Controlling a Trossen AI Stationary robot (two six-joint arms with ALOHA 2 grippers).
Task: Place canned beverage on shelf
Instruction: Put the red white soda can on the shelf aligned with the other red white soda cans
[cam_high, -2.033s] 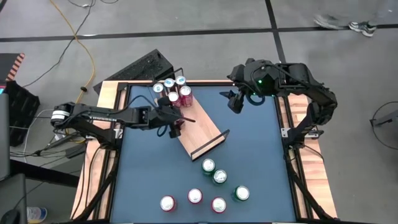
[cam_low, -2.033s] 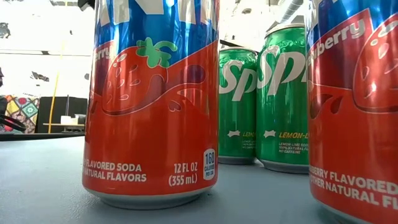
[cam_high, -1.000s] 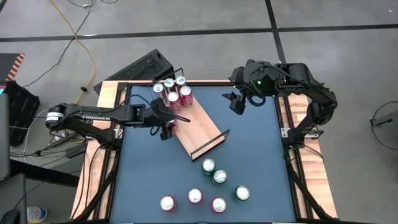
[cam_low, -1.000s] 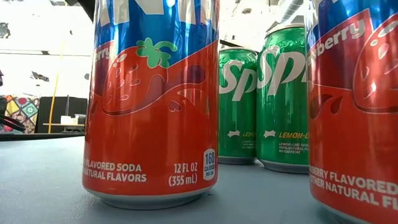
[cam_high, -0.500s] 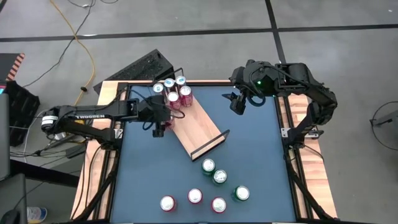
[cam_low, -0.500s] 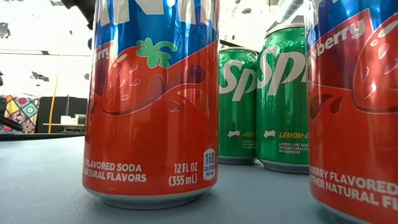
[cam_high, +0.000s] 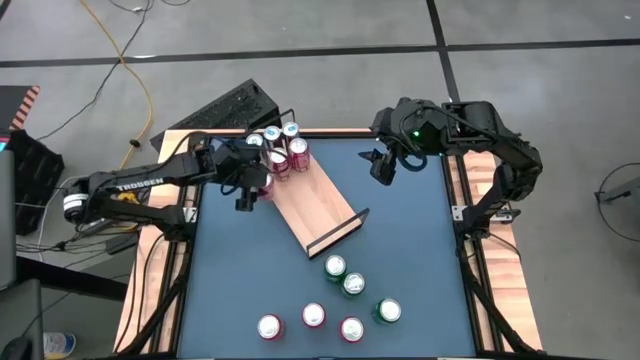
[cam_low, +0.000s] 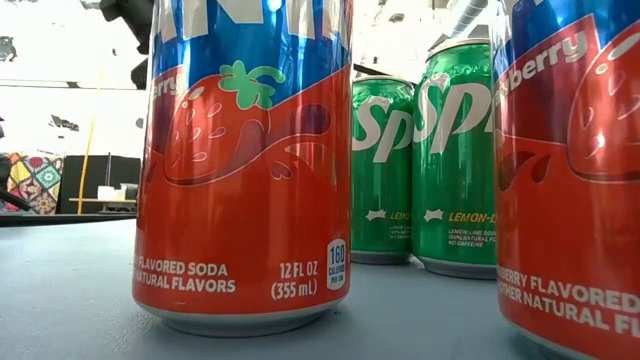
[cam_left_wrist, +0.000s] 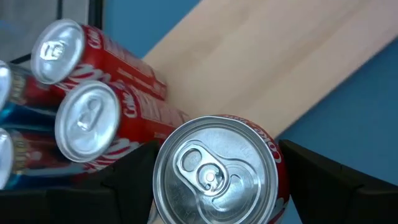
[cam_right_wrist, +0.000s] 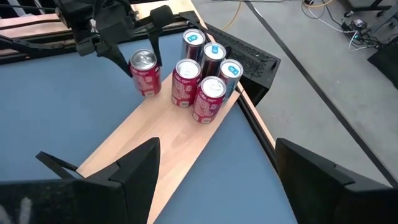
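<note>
The shelf, a light-wood board with black end rails, lies slantwise on the blue table. Several upright cans stand on its far end. My left gripper is shut on a red can at the shelf's left long edge, just beside that group. The can also shows in the left wrist view. I cannot tell whether its base touches the board. My right gripper hangs open over the table's far right with nothing between its fingers. My left gripper pinches the red can's side wall near the top between its two fingers, one finger on each side. The fingers slant down at the can from the table's far left. The can stands nearly upright with a slight tilt, top up.
Three green cans and three red cans stand on the table's near part; some fill the low view. A black box lies beyond the far edge. Bare blue table lies left and right of the shelf.
My left gripper has swung toward the table's far-left corner with the red can and has rolled about its own line. The can has come closer to the group of cans on the shelf's far end.
</note>
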